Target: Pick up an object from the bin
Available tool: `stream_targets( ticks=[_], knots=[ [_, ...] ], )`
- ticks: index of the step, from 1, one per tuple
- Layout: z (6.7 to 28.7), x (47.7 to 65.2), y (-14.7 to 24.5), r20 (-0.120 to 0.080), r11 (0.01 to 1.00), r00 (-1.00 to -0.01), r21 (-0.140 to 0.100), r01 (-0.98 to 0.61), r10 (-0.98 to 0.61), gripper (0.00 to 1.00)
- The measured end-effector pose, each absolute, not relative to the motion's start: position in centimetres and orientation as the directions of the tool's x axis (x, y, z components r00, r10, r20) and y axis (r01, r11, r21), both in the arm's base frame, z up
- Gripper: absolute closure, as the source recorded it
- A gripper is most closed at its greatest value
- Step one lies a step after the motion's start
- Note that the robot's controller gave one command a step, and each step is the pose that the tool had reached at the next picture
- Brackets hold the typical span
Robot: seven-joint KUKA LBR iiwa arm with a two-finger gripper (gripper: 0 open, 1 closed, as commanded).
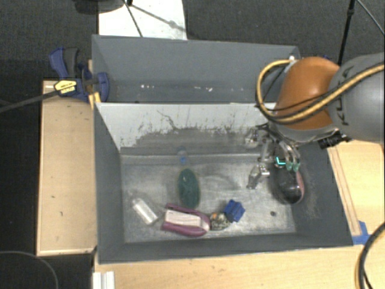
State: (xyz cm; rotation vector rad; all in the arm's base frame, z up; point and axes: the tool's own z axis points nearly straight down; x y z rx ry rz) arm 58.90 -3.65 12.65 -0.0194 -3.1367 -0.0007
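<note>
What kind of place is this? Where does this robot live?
Probably a robot lab or testing workshop. A robot arm with cables reaches over a grey metal bin, which holds just a few loose things, like a green oval lump and a small blue block.

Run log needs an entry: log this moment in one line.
gripper: right side of bin | nearest: dark rounded object | further left: green oval, purple-white packet

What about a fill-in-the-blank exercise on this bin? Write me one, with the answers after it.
The oval thing in the middle of the bin is dark ___.
The small block near the front wall is ___.
The gripper hangs over the ___ part of the bin, as the view shows it.
Missing words: green; blue; right.
</note>
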Motion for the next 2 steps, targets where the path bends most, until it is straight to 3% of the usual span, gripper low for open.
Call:
stream_targets(
  ticks=[1,2],
  knots=[
    [13.0,50.7,0.1,0.003,0.986,-0.986,0.002,-0.169,-0.169,0.0],
    [7.1,50.2,0.5,-0.008,0.962,-0.962,-0.001,-0.274,-0.274,0.0]
  ],
)
